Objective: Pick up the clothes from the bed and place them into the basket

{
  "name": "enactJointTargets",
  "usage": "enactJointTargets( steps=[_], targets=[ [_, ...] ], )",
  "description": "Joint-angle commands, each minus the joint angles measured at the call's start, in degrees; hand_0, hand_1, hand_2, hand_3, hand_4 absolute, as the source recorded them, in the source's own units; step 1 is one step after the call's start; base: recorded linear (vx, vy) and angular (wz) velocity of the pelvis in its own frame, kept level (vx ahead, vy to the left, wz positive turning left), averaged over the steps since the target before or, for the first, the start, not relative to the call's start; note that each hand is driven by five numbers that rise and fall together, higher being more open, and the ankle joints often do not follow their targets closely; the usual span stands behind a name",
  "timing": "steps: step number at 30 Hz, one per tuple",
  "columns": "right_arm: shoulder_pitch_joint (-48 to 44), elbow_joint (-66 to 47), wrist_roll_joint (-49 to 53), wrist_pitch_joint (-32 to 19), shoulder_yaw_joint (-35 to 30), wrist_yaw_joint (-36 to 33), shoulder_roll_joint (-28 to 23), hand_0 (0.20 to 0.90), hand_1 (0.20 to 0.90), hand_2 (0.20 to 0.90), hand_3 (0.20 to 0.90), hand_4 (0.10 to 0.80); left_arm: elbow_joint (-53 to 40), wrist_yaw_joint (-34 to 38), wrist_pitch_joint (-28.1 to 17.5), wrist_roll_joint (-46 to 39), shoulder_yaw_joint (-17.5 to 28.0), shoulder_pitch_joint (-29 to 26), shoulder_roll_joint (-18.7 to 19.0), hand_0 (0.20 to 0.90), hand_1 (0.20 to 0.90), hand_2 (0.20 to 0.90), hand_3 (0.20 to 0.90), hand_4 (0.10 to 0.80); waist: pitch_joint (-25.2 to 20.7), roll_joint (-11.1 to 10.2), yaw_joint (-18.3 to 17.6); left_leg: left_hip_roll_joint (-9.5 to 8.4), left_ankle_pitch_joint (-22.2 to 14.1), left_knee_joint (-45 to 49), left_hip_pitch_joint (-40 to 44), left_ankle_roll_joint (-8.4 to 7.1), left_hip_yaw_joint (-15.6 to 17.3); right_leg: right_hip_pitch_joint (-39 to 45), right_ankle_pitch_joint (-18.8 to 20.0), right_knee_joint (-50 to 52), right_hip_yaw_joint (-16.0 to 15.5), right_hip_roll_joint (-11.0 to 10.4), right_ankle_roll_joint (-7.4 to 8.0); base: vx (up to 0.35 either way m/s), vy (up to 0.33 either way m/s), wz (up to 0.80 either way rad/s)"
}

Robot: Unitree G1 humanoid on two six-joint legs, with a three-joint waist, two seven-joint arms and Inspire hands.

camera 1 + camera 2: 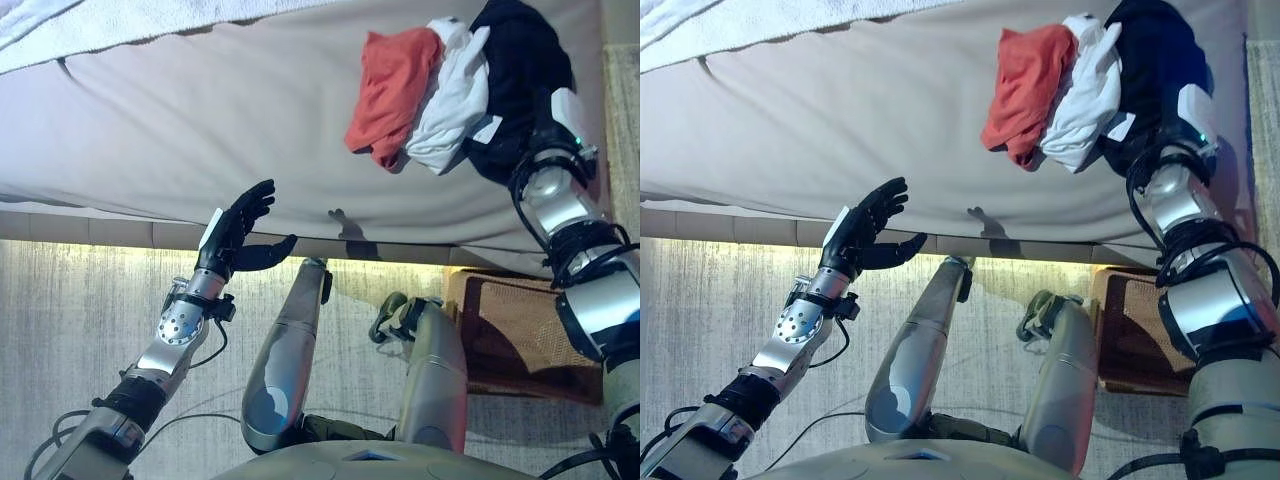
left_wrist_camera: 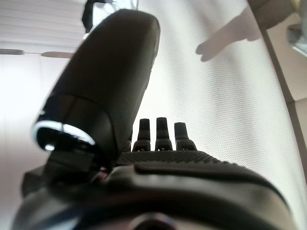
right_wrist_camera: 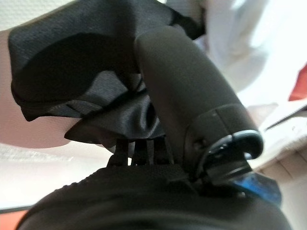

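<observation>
The right hand (image 3: pixel 158 158) is buried in the black garment (image 1: pixel 520 70) at the right edge of the bed (image 1: pixel 200 130), its thumb pressed on the cloth, but whether the fingers are clamped on it I cannot tell. The left hand (image 1: pixel 235 235) hovers with fingers spread, holding nothing. Because the white garment (image 1: pixel 450 100) lies against the black one, a lift may drag it off the bed and miss the wicker basket (image 1: pixel 510 340) on the floor below.

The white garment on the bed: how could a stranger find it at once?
Look at the bed, then the clothes heap near its right corner. The white garment lies in the middle, between the red garment and the black garment by the right hand.
</observation>
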Motion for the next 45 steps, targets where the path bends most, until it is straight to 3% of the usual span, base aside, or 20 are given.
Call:
enactJointTargets(
  steps=[1,3,4,6,11,17,23,26,29,33,36,45],
  targets=[
    [-6.42,0.75,-1.7,1.84,4.44,1.86,-7.64,0.9,0.9,0.9,0.9,0.8,-9.18,1.51,-8.15,-3.25,5.15,2.14,1.94,0.9,0.9,0.9,0.9,0.8,-2.64,1.55,0.5,-2.71,-13.54,12.16,-0.85,6.13,3.88,-2.91,5.86,-2.44,-0.02,3.42,-0.02,-0.055,-0.01,0.04],
    [-7.95,1.31,-1.54,2.87,5.73,3.83,-7.97,0.9,0.9,0.9,0.9,0.8,-9.88,1.33,-8.03,-3.95,5.56,2.19,2.32,0.9,0.9,0.9,0.9,0.8,-2.63,1.73,0.68,-2.86,-13.87,13.69,-2.44,6.29,3.87,-4.57,5.63,-1.08,0.15,3.32,-0.08,-0.054,-0.009,0.06],
    [-8.9,1.56,-1.62,2.89,6.56,5.39,-8.42,0.862,0.862,0.862,0.856,0.756,-10.51,1.23,-7.69,-4.19,5.86,2.33,2.61,0.9,0.9,0.9,0.9,0.8,-2.63,1.77,0.83,-2.92,-14.14,14.77,-3.46,6.33,3.82,-5.55,5.46,-0.21,0.24,3.21,-0.15,-0.048,-0.013,0.06],
    [-10.14,1.93,-0.95,1.85,7.79,7.07,-9.11,0.3,0.3,0.3,0.2,0.1,-11.18,1.02,-7.44,-4.15,6.04,2.72,2.97,0.9,0.9,0.9,0.9,0.8,-2.63,1.69,1.0,-2.93,-14.38,15.84,-4.36,6.32,3.76,-6.42,5.29,0.7,0.23,3.21,-0.22,-0.019,-0.009,0.02],
    [-11.07,1.75,-1.11,0.34,8.89,6.78,-10.34,0.3,0.3,0.3,0.2,0.1,-12.04,-0.61,-7.51,-5.14,6.75,3.99,4.07,0.9,0.9,0.9,0.9,0.8,-2.63,1.2,1.3,-2.98,-14.67,17.09,-4.12,6.19,3.58,-6.07,5.37,1.33,-0.02,3.2,0.02,-0.004,-0.009,0.06],
    [-8.77,1.36,-0.58,-0.13,7.1,5.35,-11.35,0.3,0.3,0.3,0.2,0.1,-13.02,-1.08,-8.03,-5.28,7.55,6.21,4.59,0.9,0.9,0.9,0.9,0.8,-2.66,0.11,1.24,-2.31,-13.52,13.7,2.17,5.5,3.94,0.99,6.51,-2.97,-0.69,3.59,0.53,0.033,0.011,-0.01],
    [-4.21,0.78,0.01,-2.78,2.69,5.12,-13.48,0.3,0.3,0.3,0.2,0.1,-13.3,-3.31,-7.64,-5.38,8.0,8.06,4.45,0.9,0.9,0.9,0.9,0.8,-6.26,-1.85,1.06,-1.67,-10.76,3.14,12.83,4.22,4.24,12.3,8.29,-13.38,-1.66,3.98,1.6,0.1,0.011,-0.01],
    [-1.38,-0.32,0.44,-3.79,0.47,5.02,-15.15,0.3,0.3,0.3,0.2,0.1,-13.49,-3.81,-6.23,-5.02,8.17,8.2,4.3,0.9,0.9,0.9,0.9,0.8,-8.4,-3.17,0.66,-0.77,-7.63,-3.12,17.53,3.89,4.72,17.8,10.18,-19.55,-2.92,3.96,1.06,0.08,-0.004,-0.07],
    [1.04,-1.67,1.86,-5.97,-2.42,4.2,-16.49,0.3,0.3,0.3,0.2,0.1,-12.78,-1.54,-3.74,-1.07,7.7,7.59,3.59,0.9,0.9,0.9,0.9,0.8,-10.23,-4.22,-0.23,0.39,-6.7,-7.29,22.59,3.53,5.15,23.78,11.03,-25.32,-3.12,5.09,0.75,0.068,-0.007,-0.05],
    [2.25,-4.06,3.61,-9.1,-4.53,4.01,-18.58,0.3,0.3,0.3,0.2,0.1,-7.39,1.11,1.08,3.39,5.3,6.5,3.4,0.9,0.9,0.9,0.9,0.8,-13.6,-6.34,-2.42,0.79,-7.02,-14.38,29.82,3.88,6.24,30.15,13.38,-34.02,-0.46,6.59,2.1,0.083,0.002,-0.27],
    [5.82,-8.0,5.0,-12.89,-6.55,5.25,-21.91,0.3,0.3,0.3,0.2,0.1,-3.46,0.98,3.88,0.62,4.13,7.06,1.83,0.9,0.9,0.9,0.9,0.8,-17.29,-7.65,-5.13,1.63,-6.18,-21.55,35.82,3.58,8.18,35.32,15.17,-41.71,1.36,7.73,2.94,0.119,0.043,-0.22],
    [25.31,-20.06,6.93,-15.69,-20.42,5.96,-25.59,0.3,0.3,0.3,0.2,0.1,4.64,-1.46,3.83,-1.92,3.7,6.82,-5.02,0.9,0.9,0.9,0.9,0.8,-24.12,-9.16,-12.08,3.37,-3.2,-36.82,47.49,2.72,12.32,42.8,19.99,-54.39,7.22,10.13,5.07,0.06,0.046,-0.28]
  ],
)
